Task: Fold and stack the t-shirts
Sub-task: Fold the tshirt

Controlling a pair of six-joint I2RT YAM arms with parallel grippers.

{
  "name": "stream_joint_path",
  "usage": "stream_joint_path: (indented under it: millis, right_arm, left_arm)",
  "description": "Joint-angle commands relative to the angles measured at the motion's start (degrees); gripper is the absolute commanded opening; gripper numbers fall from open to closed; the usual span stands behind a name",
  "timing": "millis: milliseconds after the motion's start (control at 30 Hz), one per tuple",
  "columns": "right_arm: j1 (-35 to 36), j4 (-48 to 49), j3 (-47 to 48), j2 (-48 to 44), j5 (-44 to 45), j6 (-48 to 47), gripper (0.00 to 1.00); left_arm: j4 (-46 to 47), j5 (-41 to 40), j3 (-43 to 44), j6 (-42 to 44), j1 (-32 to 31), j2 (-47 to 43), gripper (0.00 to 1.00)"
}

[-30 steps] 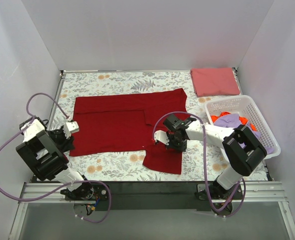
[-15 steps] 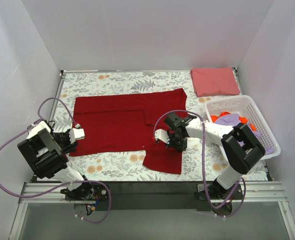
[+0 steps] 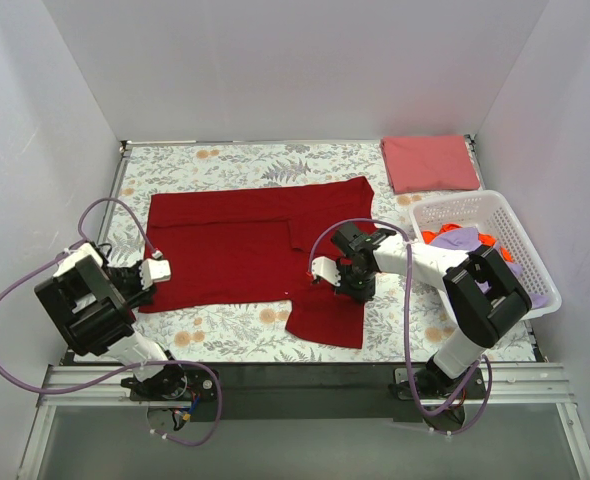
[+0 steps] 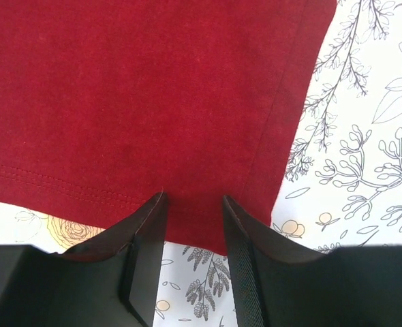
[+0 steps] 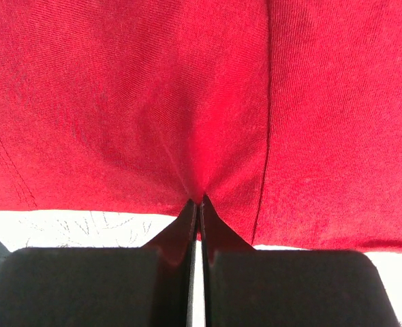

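While the right gripper (image 5: pixel 199 201) pinches the crimson t-shirt (image 3: pixel 235 250), the left gripper (image 4: pixel 194 204), parted over its corner, could miss and skew the fold.

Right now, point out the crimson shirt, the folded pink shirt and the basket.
crimson shirt (image 3: pixel 235 240): top view, on its flat middle.
folded pink shirt (image 3: pixel 430 163): top view, on the centre of the fold.
basket (image 3: pixel 453 208): top view, on its far wall.
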Motion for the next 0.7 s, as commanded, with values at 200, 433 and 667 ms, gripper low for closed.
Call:
stream_joint_path:
  millis: [200,433,667]
  right_arm:
    - [-0.3,-2.1,-0.7,2.9,-1.2,-1.0,0.01]
    - [-0.4,-2.6,0.1,3.5,-1.2,-1.0,0.01]
    - [-0.4,-3.1,0.9,3.9,-1.0,-1.0,0.01]
  left_arm:
    - [-7.2,-4.0,5.1,4.0,0.5,-3.3,0.39]
    - [-8.5,-7.7,5.1,4.3,0.6,-3.9,0.39]
    - [-5.9,-9.8,1.3,4.3,0.8,-4.3,0.38]
